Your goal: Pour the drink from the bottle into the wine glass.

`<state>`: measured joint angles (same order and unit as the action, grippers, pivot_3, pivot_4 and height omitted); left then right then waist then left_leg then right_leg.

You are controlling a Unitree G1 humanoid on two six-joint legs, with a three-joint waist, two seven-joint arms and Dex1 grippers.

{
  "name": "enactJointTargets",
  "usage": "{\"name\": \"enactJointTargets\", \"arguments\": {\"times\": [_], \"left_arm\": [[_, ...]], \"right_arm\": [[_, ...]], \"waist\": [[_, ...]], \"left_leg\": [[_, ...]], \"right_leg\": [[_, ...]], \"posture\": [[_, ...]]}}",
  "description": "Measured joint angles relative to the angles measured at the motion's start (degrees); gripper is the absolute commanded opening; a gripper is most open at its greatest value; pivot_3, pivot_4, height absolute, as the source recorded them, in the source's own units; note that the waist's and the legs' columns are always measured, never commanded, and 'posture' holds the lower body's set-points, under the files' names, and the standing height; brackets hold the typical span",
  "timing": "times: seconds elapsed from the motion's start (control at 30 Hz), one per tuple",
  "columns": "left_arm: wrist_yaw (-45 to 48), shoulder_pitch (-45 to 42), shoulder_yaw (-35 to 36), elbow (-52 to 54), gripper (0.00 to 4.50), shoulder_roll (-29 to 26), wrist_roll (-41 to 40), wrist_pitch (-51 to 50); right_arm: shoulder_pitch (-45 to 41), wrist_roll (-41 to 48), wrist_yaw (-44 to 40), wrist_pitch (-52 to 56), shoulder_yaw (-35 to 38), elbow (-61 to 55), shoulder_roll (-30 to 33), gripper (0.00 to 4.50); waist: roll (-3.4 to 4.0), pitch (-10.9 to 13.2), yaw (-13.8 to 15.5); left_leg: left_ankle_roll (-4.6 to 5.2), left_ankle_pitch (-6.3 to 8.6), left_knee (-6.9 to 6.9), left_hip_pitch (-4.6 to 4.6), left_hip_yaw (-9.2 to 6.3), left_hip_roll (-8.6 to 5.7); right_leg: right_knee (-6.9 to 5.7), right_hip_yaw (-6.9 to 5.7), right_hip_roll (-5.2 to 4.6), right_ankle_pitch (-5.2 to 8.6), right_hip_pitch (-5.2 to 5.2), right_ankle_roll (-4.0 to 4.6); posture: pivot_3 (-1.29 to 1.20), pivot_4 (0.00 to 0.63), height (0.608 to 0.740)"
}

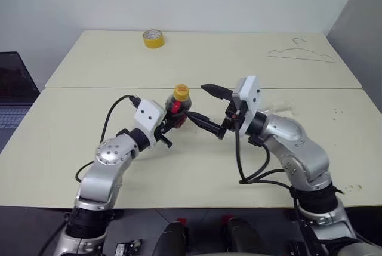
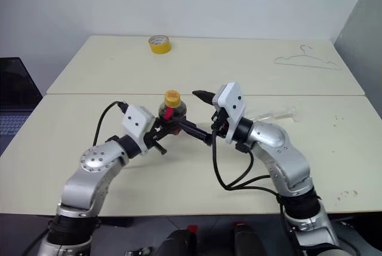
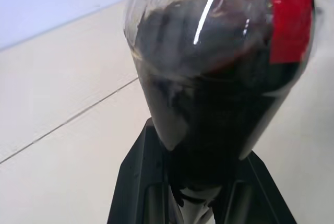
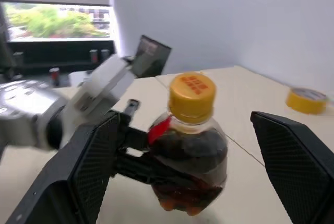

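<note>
Left hand grips the capped bottle above the bench; right hand spreads wide around it, not touching.

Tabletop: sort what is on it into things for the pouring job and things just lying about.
For the job: bottle with its yellow cap, the drink, wine glass lying on its side, left gripper, right gripper.
Lying about: tape roll, wire hanger, laptop.

The bottle is held in the left gripper, beside the open right gripper. Behind it lies a tape roll; far right, a hanger.
</note>
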<state>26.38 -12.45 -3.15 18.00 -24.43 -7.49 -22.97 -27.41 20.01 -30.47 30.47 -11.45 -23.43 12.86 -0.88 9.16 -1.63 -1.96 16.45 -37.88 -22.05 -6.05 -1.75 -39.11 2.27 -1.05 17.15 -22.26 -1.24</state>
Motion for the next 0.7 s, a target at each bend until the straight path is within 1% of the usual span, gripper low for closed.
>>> {"name": "enactJointTargets", "arguments": {"times": [0.1,0.2,0.67,0.7], "left_arm": [[-3.4,0.9,-1.8,0.0,0.58,2.0,3.2,0.0],[-4.8,0.9,-2.7,0.3,0.58,2.6,4.7,0.0],[-5.9,0.5,-2.7,0.3,0.58,3.3,6.5,0.0],[-5.9,0.5,-2.7,0.3,0.58,3.3,6.6,0.0]], "right_arm": [[0.0,-2.4,3.7,0.0,-1.4,0.7,-3.1,4.34],[-0.1,-3.4,5.7,-0.1,-2.3,2.2,-5.4,4.34],[-1.5,-3.5,5.7,-1.0,-2.2,5.1,-7.8,4.34],[-1.6,-3.5,5.7,-1.0,-2.2,5.2,-8.0,4.16]], "waist": [[0.0,0.0,0.0],[0.0,0.0,0.0],[0.0,0.0,-0.1],[0.0,0.0,-0.1]], "left_leg": [[0.0,0.0,0.01,0.01,-0.01,0.0],[-0.14,-0.08,0.01,0.01,0.0,0.0],[-0.14,-0.08,0.01,0.02,0.0,-0.01],[-0.14,-0.08,0.01,0.01,0.0,-0.01]], "right_leg": [[-0.01,-0.02,0.01,0.0,0.0,0.0],[0.0,-0.01,0.01,0.0,0.0,0.0],[0.01,-0.02,0.01,0.0,0.01,0.0],[0.01,-0.02,0.01,0.0,0.01,0.0]], "posture": [[0.0,0.15,0.74],[0.0,0.15,0.74],[0.0,0.15,0.74],[0.0,0.15,0.74]]}}
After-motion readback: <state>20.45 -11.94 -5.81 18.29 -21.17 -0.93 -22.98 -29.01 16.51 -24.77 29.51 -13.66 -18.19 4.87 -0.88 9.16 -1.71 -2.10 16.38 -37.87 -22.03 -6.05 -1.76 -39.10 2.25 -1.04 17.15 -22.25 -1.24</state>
